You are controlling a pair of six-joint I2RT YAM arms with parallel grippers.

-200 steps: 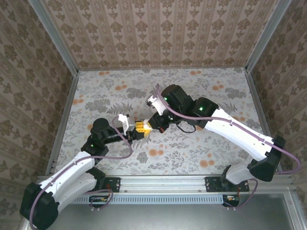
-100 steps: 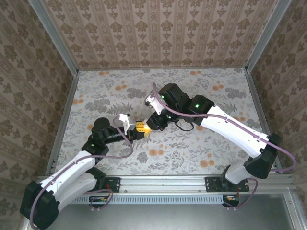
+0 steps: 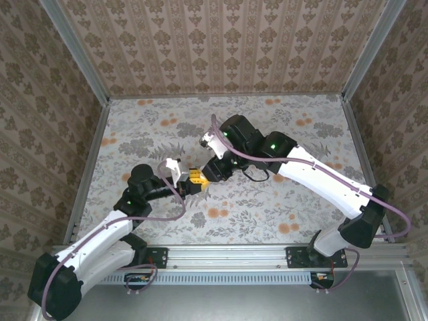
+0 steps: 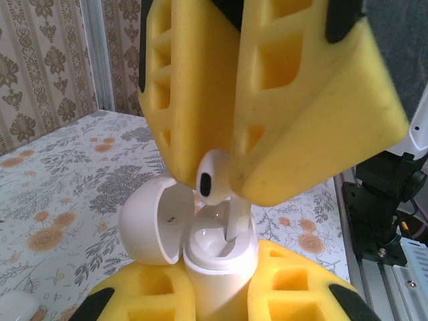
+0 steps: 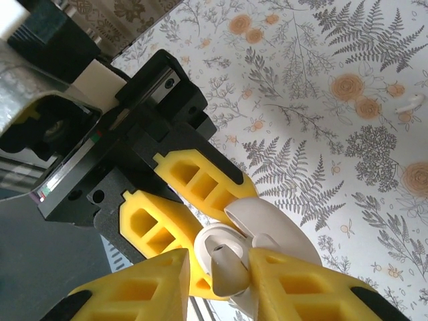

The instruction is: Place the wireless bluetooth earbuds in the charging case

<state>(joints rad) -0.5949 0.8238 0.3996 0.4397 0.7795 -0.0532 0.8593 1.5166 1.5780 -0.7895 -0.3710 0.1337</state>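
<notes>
My left gripper (image 4: pixel 217 284) is shut on the white charging case (image 4: pixel 217 264), which it holds upright with the lid (image 4: pixel 150 217) swung open to the left. One white earbud (image 4: pixel 212 175) stands with its stem down in a slot of the case. My right gripper (image 5: pixel 217 267) hangs over it from above, its yellow fingers (image 4: pixel 301 100) slightly parted around the earbud's head (image 5: pixel 231 271). There is a gap on one side, and the other pad is touching. In the top view both grippers (image 3: pixel 199 176) meet at mid-table. A second earbud (image 5: pixel 409 102) lies on the cloth.
The floral tablecloth (image 3: pixel 267 214) stretches all round the two grippers. Patterned walls and metal rails (image 3: pixel 90 157) close in the table. A small white object (image 4: pixel 17 309) lies on the cloth near the left wrist view's bottom corner.
My right gripper's jaws have parted from the earbud they were pinching, with its stem in the case. The right arm has shifted slightly left. The left arm holds still.
</notes>
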